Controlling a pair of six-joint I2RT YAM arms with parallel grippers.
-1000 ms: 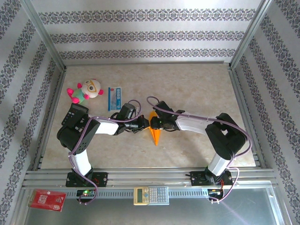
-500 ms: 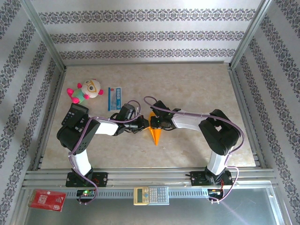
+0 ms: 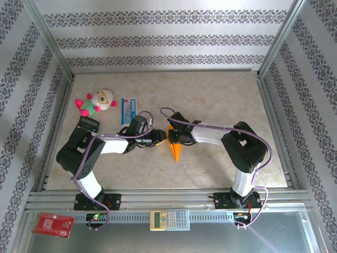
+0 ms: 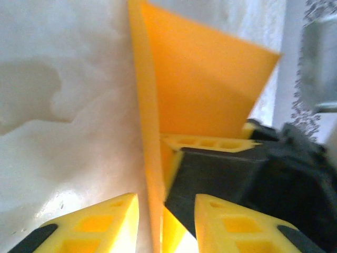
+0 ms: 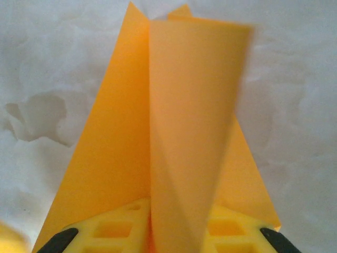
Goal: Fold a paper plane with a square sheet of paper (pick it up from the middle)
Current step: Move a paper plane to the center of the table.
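The square sheet of paper now lies folded into a pointed orange-yellow paper plane [image 3: 175, 147] at the table's middle, its tip toward the near edge. My two grippers meet nose to nose at its wide end. The left gripper [image 3: 160, 138] comes from the left, and its jaws [image 4: 166, 226] stand apart. A raised paper edge [image 4: 150, 158] runs up between them, touching neither finger. The right gripper [image 3: 169, 136] comes from the right, and its fingers [image 5: 113, 229] press on an upright flap [image 5: 189, 132] of the plane [image 5: 110, 147]. One right finger [image 4: 210, 142] lies against the paper.
A pink and green plush toy [image 3: 97, 102] and a blue-and-white packet [image 3: 129, 110] lie at the back left. A black calculator [image 3: 88, 125] sits beside the left arm. A beige calculator [image 3: 169, 219] and a red box [image 3: 51, 224] rest on the front rail.
The left jaws have opened off the paper, and the left arm's elbow has swung down and left. The right gripper has narrowed onto the upright flap and edged left.
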